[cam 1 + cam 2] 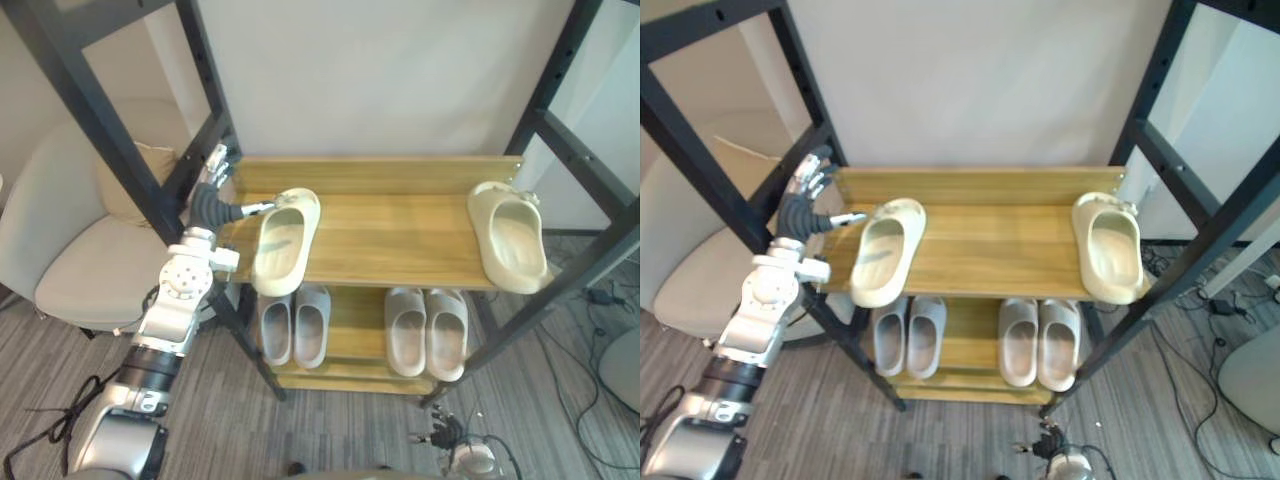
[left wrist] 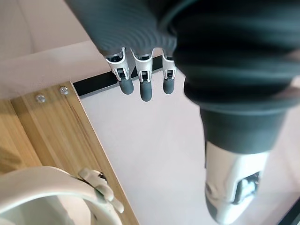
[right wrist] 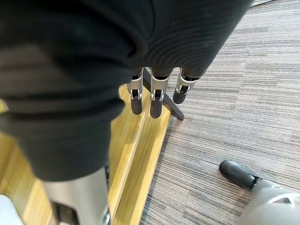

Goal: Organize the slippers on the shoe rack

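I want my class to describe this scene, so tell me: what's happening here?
The robot's left hand is open beside a cream slipper at the left end of the shoe rack's top shelf, thumb stretched toward it. The other cream slipper lies far off at the right end, so the pair is not yet together. Two pairs of grey slippers sit on the lower shelf. The right hand hangs open, low by the rack.
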### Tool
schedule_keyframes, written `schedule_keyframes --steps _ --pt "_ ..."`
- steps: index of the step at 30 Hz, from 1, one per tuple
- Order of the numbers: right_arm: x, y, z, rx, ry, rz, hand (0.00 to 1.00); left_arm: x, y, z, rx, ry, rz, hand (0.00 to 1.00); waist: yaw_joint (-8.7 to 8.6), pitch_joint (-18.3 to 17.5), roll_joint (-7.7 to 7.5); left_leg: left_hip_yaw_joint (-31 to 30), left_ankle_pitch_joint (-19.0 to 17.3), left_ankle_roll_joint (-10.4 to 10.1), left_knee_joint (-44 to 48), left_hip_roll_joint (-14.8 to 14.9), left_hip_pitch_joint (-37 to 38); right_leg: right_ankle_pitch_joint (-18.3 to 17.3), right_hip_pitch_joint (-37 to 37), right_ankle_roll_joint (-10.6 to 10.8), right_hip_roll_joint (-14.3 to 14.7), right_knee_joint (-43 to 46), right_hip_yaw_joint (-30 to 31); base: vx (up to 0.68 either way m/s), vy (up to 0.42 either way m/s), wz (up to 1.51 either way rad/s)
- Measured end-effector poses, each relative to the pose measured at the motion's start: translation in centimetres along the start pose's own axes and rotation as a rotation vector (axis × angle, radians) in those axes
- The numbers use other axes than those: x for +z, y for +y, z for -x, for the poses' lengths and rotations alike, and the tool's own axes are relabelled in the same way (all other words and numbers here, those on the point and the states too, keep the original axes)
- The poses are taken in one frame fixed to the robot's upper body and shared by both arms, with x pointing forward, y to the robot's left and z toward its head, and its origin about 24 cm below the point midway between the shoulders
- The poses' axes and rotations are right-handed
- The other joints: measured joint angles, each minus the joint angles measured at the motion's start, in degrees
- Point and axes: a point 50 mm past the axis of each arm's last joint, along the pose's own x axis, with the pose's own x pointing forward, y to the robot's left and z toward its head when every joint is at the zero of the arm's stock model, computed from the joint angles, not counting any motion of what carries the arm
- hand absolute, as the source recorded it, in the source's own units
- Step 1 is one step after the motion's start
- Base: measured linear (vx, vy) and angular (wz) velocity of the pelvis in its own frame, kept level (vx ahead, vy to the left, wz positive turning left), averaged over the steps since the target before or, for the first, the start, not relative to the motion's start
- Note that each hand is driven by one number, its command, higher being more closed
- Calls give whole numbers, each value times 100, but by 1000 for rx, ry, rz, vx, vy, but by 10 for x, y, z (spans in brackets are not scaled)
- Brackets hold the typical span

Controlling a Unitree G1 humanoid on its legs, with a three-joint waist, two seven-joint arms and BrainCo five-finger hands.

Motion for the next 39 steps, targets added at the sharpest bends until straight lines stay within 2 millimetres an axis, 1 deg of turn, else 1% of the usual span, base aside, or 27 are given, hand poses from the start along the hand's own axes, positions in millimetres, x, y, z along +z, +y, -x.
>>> schedule_keyframes --steps 5,7,10,12,16,18,22,26,29,31,34,38,39 --pt "1 0 0 -1 -6 -10 0 -3 5 -8 -19 14 -86 0 5 22 15 10 28 -95 2 68 -131 -7 -155 -21 63 4 25 -36 -12 -2" --pt "0 0 1 -1 -2 -12 0 -8 8 -10 -35 42 -118 0 -3 36 28 26 30 -129 3 98 -128 -26 -165 -54 77 4 55 -43 -14 -9" --pt "0 -1 3 -7 -18 -20 0 -12 17 -11 -42 67 -170 0 -13 55 56 71 47 -192 12 168 -202 -25 -275 -56 148 8 191 -36 -28 -13" --pt "-3 -2 4 -11 -11 -26 0 -12 21 -15 -39 71 -190 0 -10 73 88 53 72 -230 11 211 -303 -23 -374 -59 194 10 208 -31 -42 -1" --pt "-8 -1 6 -11 4 -28 0 -17 27 -15 -38 105 -232 0 -40 79 113 51 82 -245 10 263 -304 -22 -384 -60 243 13 210 -1 -22 -2" --pt "-9 -2 6 -12 6 -30 0 -18 28 -16 -39 109 -240 0 -43 86 131 49 83 -248 10 274 -324 -21 -406 -61 253 15 211 3 -6 2" --pt "-14 0 8 -8 20 -32 0 -19 24 -21 -70 116 -287 0 -47 90 159 -75 104 -277 11 273 -391 -11 -448 -76 277 16 209 6 -8 8" --pt "-8 -2 8 -15 -9 -33 0 -20 25 -25 -75 125 -310 0 -48 100 211 -73 104 -277 3 275 -496 -11 -566 -77 283 24 226 -1 -1 -1" --pt "-7 -2 8 -16 -11 -40 0 -20 27 -29 -72 134 -326 0 -49 143 239 -68 107 -283 -52 267 -525 -11 -640 -76 285 26 274 -8 2 -3" --pt "-8 -2 8 -18 -10 -43 0 -20 28 -32 -70 143 -332 0 -51 143 241 -63 106 -282 -53 261 -572 -11 -702 -76 285 27 308 -30 9 -6" --pt "-5 -2 7 -20 -19 -44 0 -14 29 -42 -54 136 -341 0 -54 167 233 -50 106 -283 -55 232 -801 -11 -931 -76 275 23 395 -39 12 -4" --pt "3 -1 7 -21 -53 -51 0 -12 36 -50 -22 151 -355 0 -105 326 228 80 105 -283 -89 211 -839 -14 -974 -70 273 -84 548 -49 14 -15" --pt "5 0 6 -19 -59 -54 0 -9 38 -53 -7 141 -357 0 -102 333 239 80 104 -285 -95 224 -947 -57 -1084 43 273 -113 582 -62 10 -15"
